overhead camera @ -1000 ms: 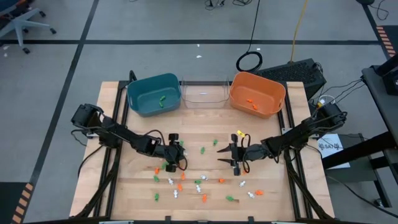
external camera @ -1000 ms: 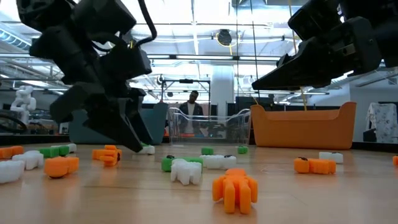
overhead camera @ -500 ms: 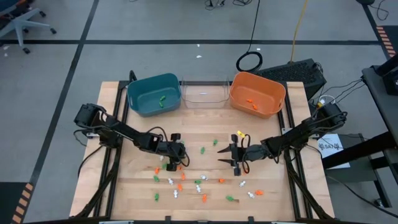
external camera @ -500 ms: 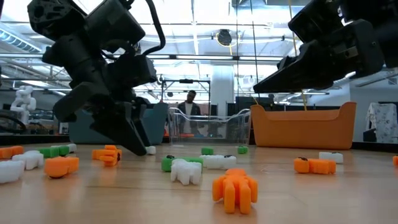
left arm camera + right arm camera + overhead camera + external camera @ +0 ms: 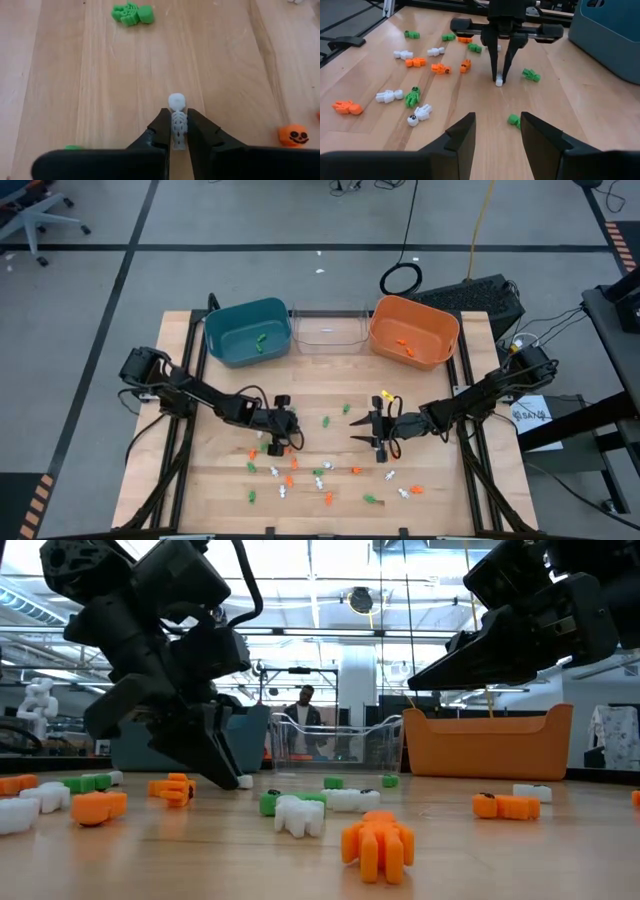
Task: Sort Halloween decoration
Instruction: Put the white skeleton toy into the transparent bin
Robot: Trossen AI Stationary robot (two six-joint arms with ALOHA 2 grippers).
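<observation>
Small orange, green and white Halloween decoration pieces (image 5: 300,475) lie scattered on the wooden table (image 5: 220,500), mostly toward its near side. My left gripper (image 5: 178,131) is down at the table's middle left, shut on a white skeleton figure (image 5: 177,117); the right wrist view shows it too (image 5: 498,75). My right gripper (image 5: 362,428) hovers open right of centre, above the boards, with nothing between its fingers (image 5: 465,135). A green piece (image 5: 514,119) lies just ahead of it. My left gripper pinches the white skeleton's body (image 5: 178,127) between its two fingers, which lie along the figure. The round head (image 5: 176,101) sticks out past the fingertips. The fingers slant steeply down from the table's left. The figure's free end rests on the boards (image 5: 498,82).
Three bins stand along the far edge: teal (image 5: 247,332), clear (image 5: 328,330) and orange (image 5: 413,332), the teal and orange ones each holding a few pieces. A green figure (image 5: 132,12) and an orange pumpkin (image 5: 295,135) lie near the left gripper. A person stands in the room beyond (image 5: 308,715).
My left gripper's fingers have closed from wide apart to a narrow gap around the white skeleton on the table. The right arm has kept still.
</observation>
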